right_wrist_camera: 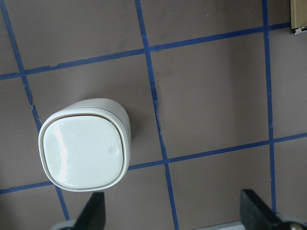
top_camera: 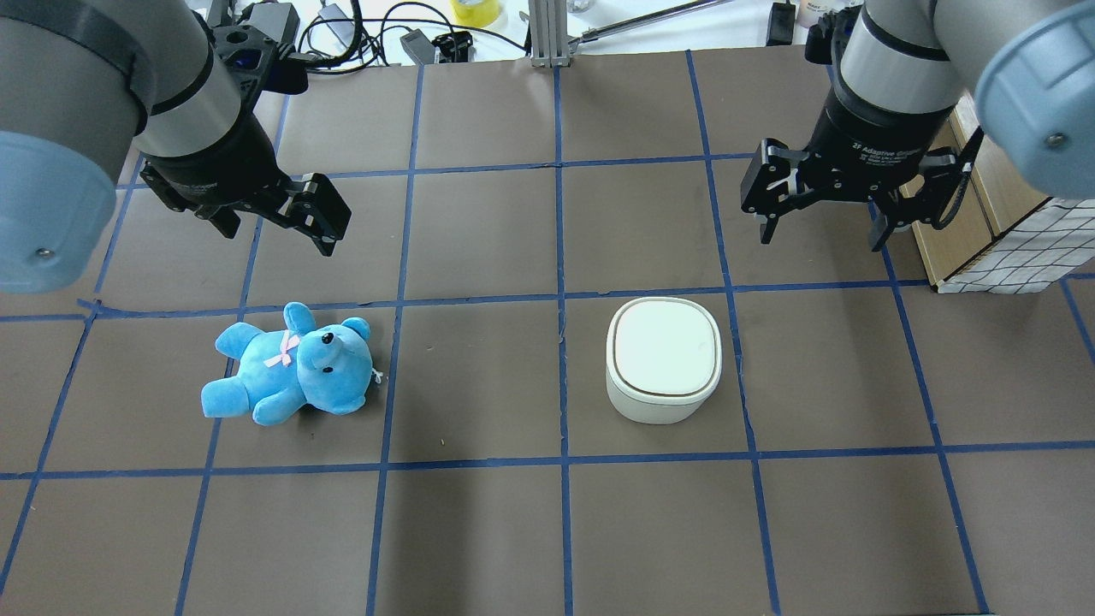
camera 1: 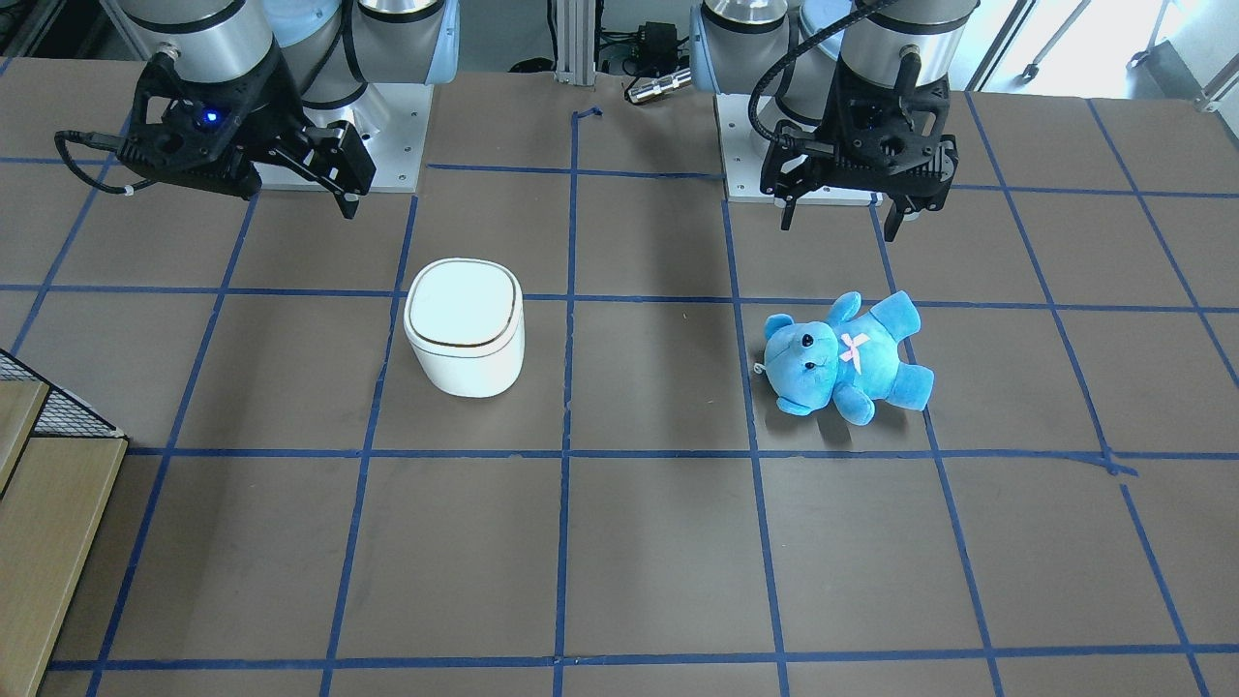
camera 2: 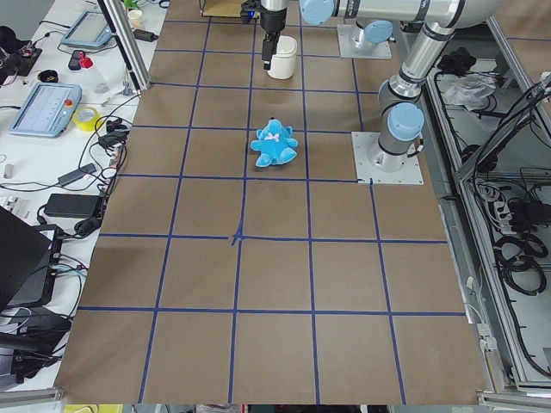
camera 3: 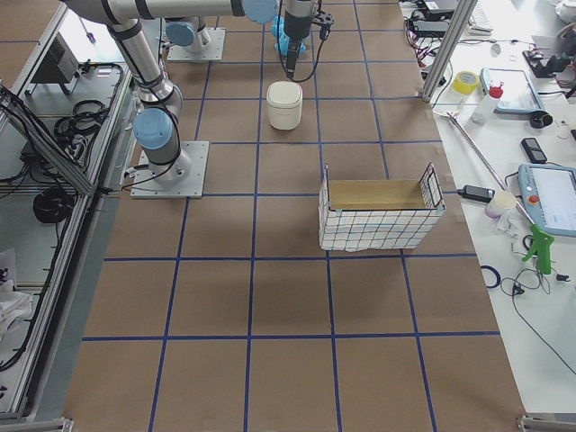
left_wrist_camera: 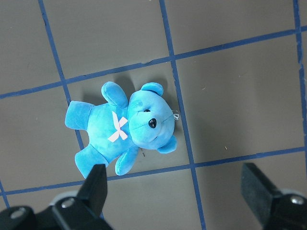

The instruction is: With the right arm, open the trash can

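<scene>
The white trash can [top_camera: 663,359] stands on the table with its flat lid up; it also shows in the front view [camera 1: 465,327] and in the right wrist view [right_wrist_camera: 84,143]. My right gripper [top_camera: 821,238] hangs open and empty above the table, beyond the can and a little to its right, apart from it. In the front view the right gripper [camera 1: 290,198] shows its blue light. In its wrist view the right gripper [right_wrist_camera: 175,211] has its fingers wide apart. My left gripper [top_camera: 278,231] is open and empty above the blue teddy [top_camera: 291,366].
The blue teddy [camera 1: 847,356] lies on its back on the robot's left half of the table, seen in the left wrist view [left_wrist_camera: 122,129]. A wire basket with a wooden box [top_camera: 1009,248] stands at the table's right edge, close to my right gripper. Cables lie along the far edge.
</scene>
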`<state>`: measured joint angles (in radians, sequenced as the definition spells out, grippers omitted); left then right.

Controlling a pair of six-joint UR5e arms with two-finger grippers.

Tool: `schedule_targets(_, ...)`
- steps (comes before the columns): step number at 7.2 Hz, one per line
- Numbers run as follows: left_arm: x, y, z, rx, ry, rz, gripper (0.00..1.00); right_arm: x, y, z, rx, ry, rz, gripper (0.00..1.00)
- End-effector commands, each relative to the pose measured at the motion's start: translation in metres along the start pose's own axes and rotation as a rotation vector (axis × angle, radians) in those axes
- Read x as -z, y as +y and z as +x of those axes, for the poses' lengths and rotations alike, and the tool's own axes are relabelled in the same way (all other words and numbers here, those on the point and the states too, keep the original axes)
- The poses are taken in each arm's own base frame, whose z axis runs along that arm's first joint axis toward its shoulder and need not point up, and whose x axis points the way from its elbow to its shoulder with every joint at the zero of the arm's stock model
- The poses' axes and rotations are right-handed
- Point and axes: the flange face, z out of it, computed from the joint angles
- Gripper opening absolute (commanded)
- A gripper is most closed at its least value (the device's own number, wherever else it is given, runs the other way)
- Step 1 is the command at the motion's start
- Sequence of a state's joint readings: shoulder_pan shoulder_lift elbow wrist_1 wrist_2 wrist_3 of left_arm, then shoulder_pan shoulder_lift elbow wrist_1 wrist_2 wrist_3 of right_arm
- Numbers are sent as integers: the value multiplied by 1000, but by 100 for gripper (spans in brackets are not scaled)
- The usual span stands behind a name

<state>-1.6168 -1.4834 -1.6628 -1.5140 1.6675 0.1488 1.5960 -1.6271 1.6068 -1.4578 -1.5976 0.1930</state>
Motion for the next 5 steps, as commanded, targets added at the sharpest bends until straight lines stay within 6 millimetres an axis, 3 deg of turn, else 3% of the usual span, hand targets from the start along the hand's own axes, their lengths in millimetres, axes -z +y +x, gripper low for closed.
schedule_targets(1,0,0,0,0,0,0,100,-8,-1,-4,5,-6,-3,100)
schedule_targets(3,0,0,0,0,0,0,100,-37,-3,-7,13,-13,4,97)
schedule_targets(5,0,0,0,0,0,0,100,-61,1,-12,21,-36,-31,78)
